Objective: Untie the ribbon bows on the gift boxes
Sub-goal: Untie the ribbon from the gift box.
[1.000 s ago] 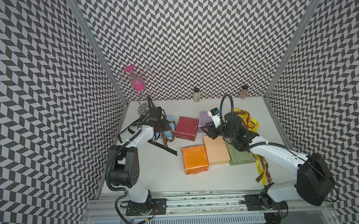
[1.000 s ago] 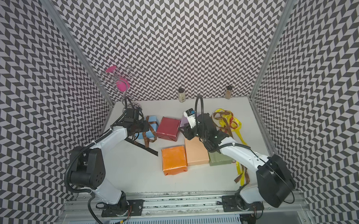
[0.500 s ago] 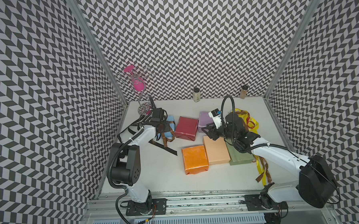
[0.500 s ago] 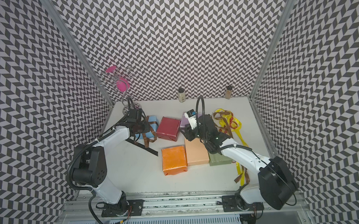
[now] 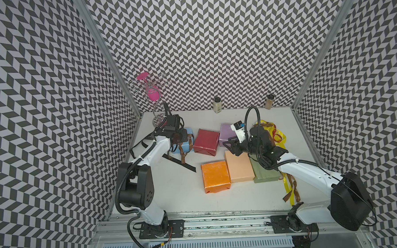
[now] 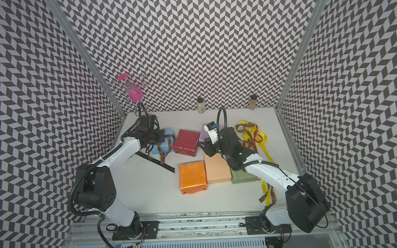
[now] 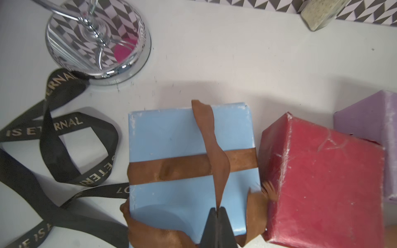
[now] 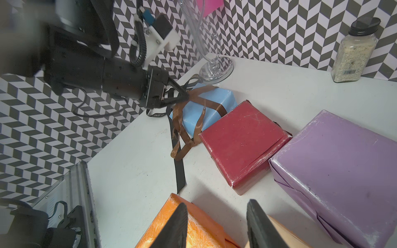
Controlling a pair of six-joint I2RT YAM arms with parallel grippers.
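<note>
Okay, my left gripper [image 7: 218,211] has just clamped fully shut on a tail of the thin shiny brown ribbon [image 7: 219,167] round the small light blue paper-wrapped box [image 7: 171,133] at 10 o'clock on the white table [image 5: 172,187], so it looks ready to pull loose; right gripper [image 8: 217,203] half-open, empty.

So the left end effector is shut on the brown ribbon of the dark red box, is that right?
No, wrong box: the left end effector is shut on the brown ribbon of the light blue box, as the left wrist view shows.
</note>
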